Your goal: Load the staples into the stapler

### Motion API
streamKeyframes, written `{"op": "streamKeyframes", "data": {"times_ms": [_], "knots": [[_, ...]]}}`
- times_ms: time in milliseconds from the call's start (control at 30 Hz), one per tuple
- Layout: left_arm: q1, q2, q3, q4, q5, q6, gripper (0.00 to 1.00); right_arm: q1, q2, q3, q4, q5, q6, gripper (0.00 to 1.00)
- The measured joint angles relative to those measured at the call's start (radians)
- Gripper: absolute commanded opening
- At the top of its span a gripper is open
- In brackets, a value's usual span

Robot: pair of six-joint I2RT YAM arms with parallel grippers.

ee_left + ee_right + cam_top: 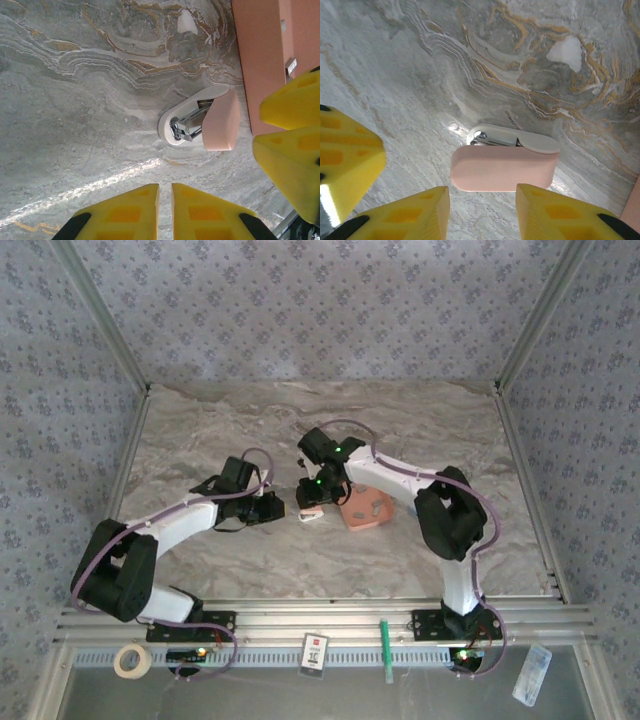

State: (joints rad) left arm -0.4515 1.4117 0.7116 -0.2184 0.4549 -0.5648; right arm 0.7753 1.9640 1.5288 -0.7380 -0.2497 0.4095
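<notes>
Salmon-pink plastic forms the upper shell of the stapler (502, 167), a rounded block set over a whitish base. A bright metal rail shows between the two at one end. The stapler lies on the table near its centre, just beside the left wall of the salmon-pink tray (257, 60), with a narrow strip of tabletop between them. On the tray floor lie several short grey metal bars, apparently staple strips (290, 64).

The right gripper (482, 200) hangs over the stapler with its yellow fingers spread apart and nothing between them. The left gripper (165, 190) sits to the stapler's left, its yellow fingers drawn together to a thin slit, empty.

The table (200, 440) has a marbled surface, grey and cream with ochre veins. The walls (300, 300) are pale and carry a small repeated floral motif. Aluminium rails (300, 618) frame the near edge, where both arm bases are bolted. On the ledge below them lie a roll of tape (131, 660), a small card with a red label (315, 652) whose print is too small to read, a green pen (384, 648) and a clear packet (531, 675).
</notes>
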Motion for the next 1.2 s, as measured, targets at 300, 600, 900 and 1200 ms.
{"op": "streamKeyframes", "data": {"times_ms": [300, 600, 900, 1200], "knots": [[0.003, 0.0, -0.002, -0.008, 0.0, 0.007, 0.15, 0.009, 0.044, 0.0, -0.016, 0.01, 0.0, 0.37], [0.008, 0.0, -0.002, -0.011, 0.0, 0.007, 0.15, 0.029, 0.068, 0.034, -0.05, 0.057, 0.0, 0.36], [0.008, 0.0, -0.002, -0.011, 0.001, 0.007, 0.15, 0.048, 0.093, 0.069, -0.086, 0.113, 0.004, 0.35], [0.013, -0.001, -0.002, -0.018, 0.0, 0.007, 0.16, 0.081, 0.13, 0.137, -0.156, 0.19, 0.005, 0.35]]}}
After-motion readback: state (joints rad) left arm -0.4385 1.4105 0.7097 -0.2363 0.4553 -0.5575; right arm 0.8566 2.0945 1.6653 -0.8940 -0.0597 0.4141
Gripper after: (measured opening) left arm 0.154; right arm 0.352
